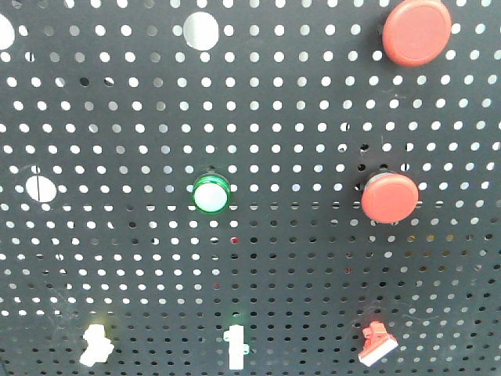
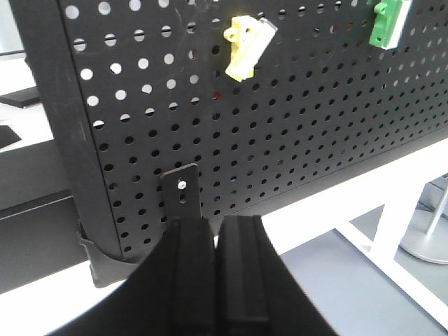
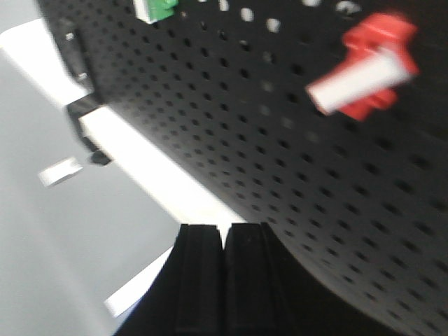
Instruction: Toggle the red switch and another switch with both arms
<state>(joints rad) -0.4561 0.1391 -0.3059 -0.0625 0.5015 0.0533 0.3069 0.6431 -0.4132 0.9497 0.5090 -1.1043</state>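
Three small switches sit along the bottom edge of the black board [image 1: 141, 258] full of holes. The red switch [image 1: 377, 345] is near the bottom right corner. The pale yellow switch [image 1: 96, 347] is near the bottom left corner. A white and green switch [image 1: 235, 346] stands between them, and it is not part of the job.

The left claw [image 2: 215, 234] is pressed shut with nothing in it. It hangs below the pale yellow switch [image 2: 246, 45], well apart from it, close to the board's bottom edge. The right claw [image 3: 224, 238] is also pressed shut and holds nothing. The red switch [image 3: 364, 66] is up and to its right, apart from it. That picture is blurry.

No claw touches a switch yet, so I think the step in hand is the reach. To do it well, each claw should be kept shut, so its tip works like one finger. Lift slowly, line the tip up with the lever, then push gently. The left claw must not bump the white and green switch. The right claw should keep away from the big round red buttons [image 1: 389, 197] higher up.
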